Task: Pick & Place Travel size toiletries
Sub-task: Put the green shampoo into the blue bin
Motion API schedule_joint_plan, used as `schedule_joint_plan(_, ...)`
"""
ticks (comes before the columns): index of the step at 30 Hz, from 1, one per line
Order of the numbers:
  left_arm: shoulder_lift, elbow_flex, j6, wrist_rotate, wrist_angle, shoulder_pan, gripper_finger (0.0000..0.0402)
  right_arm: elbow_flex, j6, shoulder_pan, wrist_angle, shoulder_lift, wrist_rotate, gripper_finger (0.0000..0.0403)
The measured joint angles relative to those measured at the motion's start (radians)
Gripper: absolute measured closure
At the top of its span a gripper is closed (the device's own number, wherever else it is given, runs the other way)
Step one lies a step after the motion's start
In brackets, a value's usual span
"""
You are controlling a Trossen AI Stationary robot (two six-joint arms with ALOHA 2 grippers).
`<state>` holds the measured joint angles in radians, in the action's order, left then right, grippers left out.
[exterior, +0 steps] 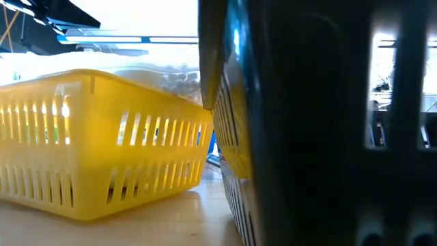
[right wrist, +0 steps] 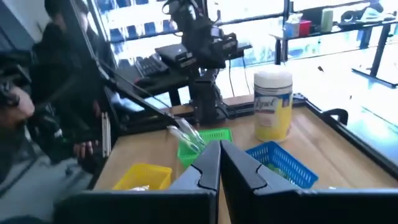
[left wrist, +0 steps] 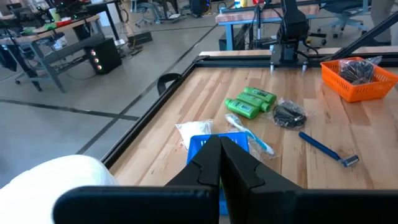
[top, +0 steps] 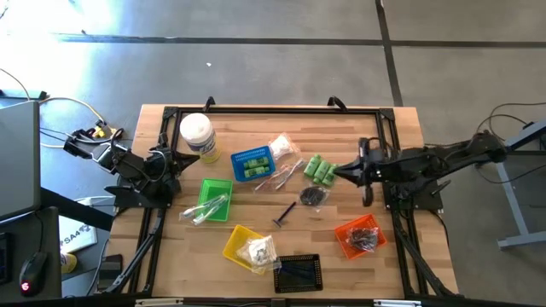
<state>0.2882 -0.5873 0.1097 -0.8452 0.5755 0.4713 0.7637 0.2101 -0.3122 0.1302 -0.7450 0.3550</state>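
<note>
Now the right gripper [top: 335, 173] is pressed together and holds nothing; in the high view it sits right of the centre, with its tip pointing to the left. Just beside this tip in the frame, but far below it on the table, lie the small green bottles [top: 321, 170]. They are side by side in a short row, and their long axes run steeply from upper right to lower left of the frame. Below them, a little lower in the frame, is a dark packet [top: 311, 195], and further down to the left lies a blue razor [top: 284, 214], its long axis going diagonally from upper right to lower left. Left of the bottles there are clear sachets with thin sticks [top: 286, 174] and a white packet [top: 281, 147], between the bottles and the blue basket [top: 252, 164].

The left gripper [top: 182, 159] is also pressed together and empty. It waits at the left side of the table [top: 341, 256], just beside the big white-lidded jar [top: 197, 136], with its tip pointing to the right.

Around the loose items stand the green basket [top: 214, 199] with a clear sachet in it, the yellow basket [top: 241, 246] with a white packet, the black basket [top: 297, 273] at the lower edge, and the orange basket [top: 359, 236] with dark pieces at the lower right. Bare wood shows at the upper middle of the table, between the bottles and the black frame at the far edge, and also between the razor and the orange basket.
</note>
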Motion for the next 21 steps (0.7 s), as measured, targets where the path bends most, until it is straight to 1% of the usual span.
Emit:
schedule_joint_plan(5,0.000,0.000,0.000,0.000,0.000,0.000,0.0402,-0.194,0.075,0.000,-0.075,0.158,0.022,0.0399)
schedule_joint_plan(10,0.000,0.000,0.001,0.003,-0.005,0.000,0.0402,-0.358,0.119,0.000,-0.156,0.215,0.047,0.0400)
schedule_joint_plan(11,0.000,0.000,0.008,0.019,-0.013,0.000,0.0402,-0.391,0.120,0.000,-0.188,0.226,0.047,0.0400)
schedule_joint_plan(14,0.001,0.000,-0.010,0.103,-0.127,0.000,0.0402,-0.466,0.120,0.008,-0.307,0.241,0.048,0.0400)
schedule_joint_plan(17,0.011,-0.001,-0.092,0.178,-0.243,0.000,0.0402,-0.520,0.128,0.028,-0.328,0.243,0.044,0.0400)
schedule_joint_plan(21,0.071,-0.002,-0.131,0.186,-0.314,0.000,0.0402,-0.575,0.126,0.032,-0.420,0.272,0.036,0.0400)
